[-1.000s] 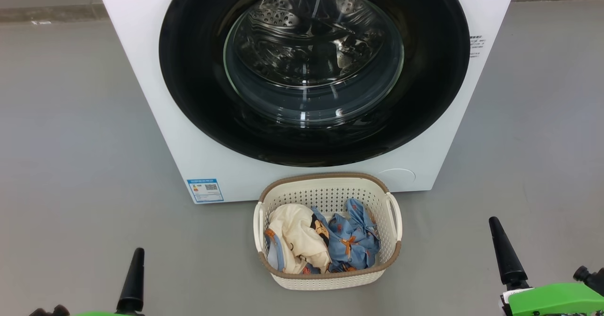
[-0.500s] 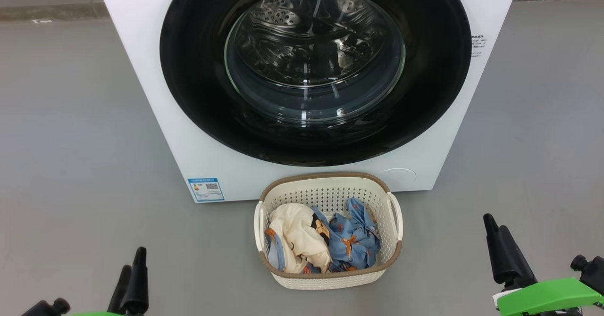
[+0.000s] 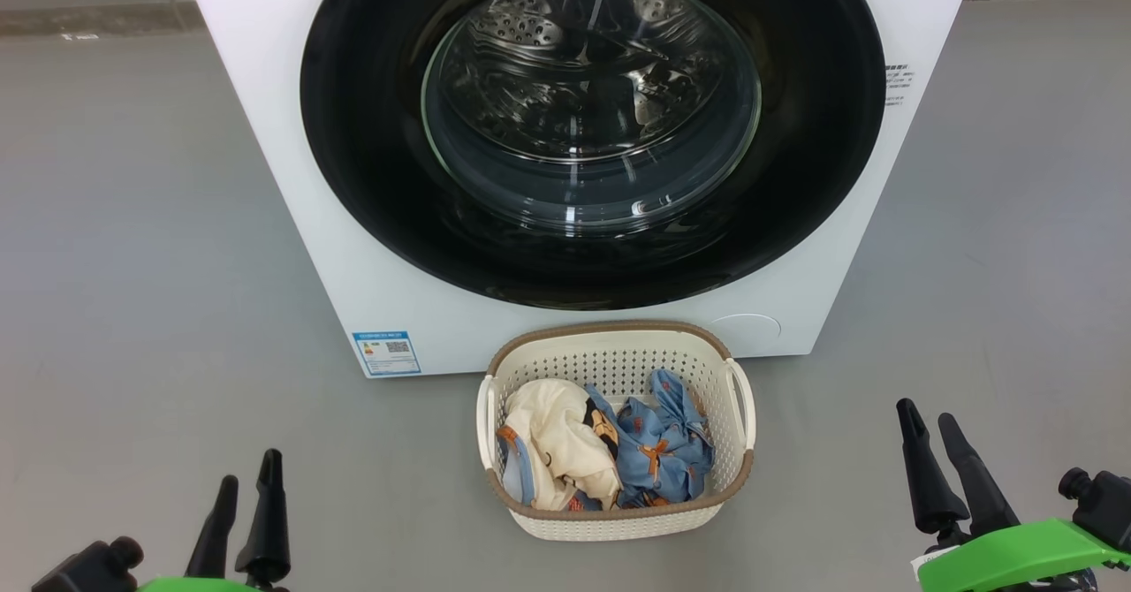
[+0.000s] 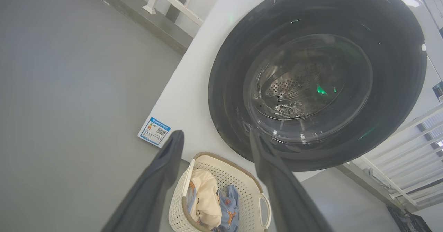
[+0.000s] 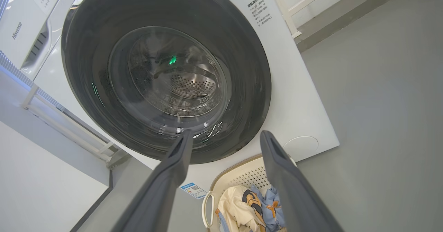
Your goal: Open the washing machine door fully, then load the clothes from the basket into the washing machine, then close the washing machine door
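Facing the washing machine (image 3: 292, 177), standing white and boxy on the grey floor (image 3: 132, 265). Noting the washing machine door (image 3: 590, 124) sitting shut, lying flush against the front, with perforated steel drum showing through the glass bowl. Spotting a blue label sticker (image 3: 386, 353) at the front's lower left corner and a round white cap (image 3: 744, 329) low on its right.

Finding the basket (image 3: 618, 358) resting on the floor just in front of the machine, directly below the door. Seeing the clothes (image 3: 601, 451) lying bunched inside it: cream piece with orange-black print to the left, light blue pieces with orange pattern to the right.

Logging the left pincer (image 3: 249, 470) hovering at the head view's lower left over bare floor, well apart from the basket, standing open and gripping nothing; confirming the wide gap between its dark fingers (image 4: 162, 176) in the left wrist view, pointing toward the door's lower edge. Logging the right pincer (image 3: 925, 413) hovering at the lower right, likewise open and empty, well apart from the basket, aiming at the door's lower rim in its own wrist view.

Noting white railing (image 4: 173, 0) running behind the machine.
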You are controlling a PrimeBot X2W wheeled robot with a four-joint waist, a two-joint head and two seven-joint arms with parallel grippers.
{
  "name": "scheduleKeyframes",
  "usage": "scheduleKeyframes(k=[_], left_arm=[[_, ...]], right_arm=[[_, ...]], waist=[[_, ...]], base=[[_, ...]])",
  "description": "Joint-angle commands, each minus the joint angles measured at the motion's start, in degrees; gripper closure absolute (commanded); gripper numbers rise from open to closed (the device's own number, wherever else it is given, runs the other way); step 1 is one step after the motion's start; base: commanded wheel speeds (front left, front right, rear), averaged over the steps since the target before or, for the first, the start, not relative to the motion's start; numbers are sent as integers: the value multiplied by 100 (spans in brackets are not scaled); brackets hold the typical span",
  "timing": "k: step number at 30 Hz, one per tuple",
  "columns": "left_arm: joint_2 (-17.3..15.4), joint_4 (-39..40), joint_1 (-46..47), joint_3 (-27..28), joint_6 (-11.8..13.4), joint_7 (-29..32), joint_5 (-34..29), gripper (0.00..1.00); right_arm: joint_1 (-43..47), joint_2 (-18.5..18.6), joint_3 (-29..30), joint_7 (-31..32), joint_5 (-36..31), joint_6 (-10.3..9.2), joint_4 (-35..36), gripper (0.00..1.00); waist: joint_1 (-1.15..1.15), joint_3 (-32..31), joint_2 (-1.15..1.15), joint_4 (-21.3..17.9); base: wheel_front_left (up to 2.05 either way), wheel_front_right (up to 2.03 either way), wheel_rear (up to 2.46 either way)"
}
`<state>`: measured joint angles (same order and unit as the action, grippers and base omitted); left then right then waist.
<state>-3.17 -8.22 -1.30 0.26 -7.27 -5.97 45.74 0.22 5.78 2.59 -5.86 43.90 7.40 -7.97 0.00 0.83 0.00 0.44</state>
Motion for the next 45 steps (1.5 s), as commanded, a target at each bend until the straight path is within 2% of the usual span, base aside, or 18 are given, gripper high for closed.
scheduleKeyframes(k=[1, 45], left_arm=[[-152, 208, 44, 92, -14, -73, -232, 0], [-486, 694, -188, -67, -21, -816, -3477, 0]], right_arm=[[4, 115, -105, -90, -222, 5, 196, 0], [226, 371, -191, -827, -3066, 9, 38, 0]], waist=[[0, 3, 0, 1], [0, 24, 0, 26]], base=[[0, 0, 0], [0, 0, 0]])
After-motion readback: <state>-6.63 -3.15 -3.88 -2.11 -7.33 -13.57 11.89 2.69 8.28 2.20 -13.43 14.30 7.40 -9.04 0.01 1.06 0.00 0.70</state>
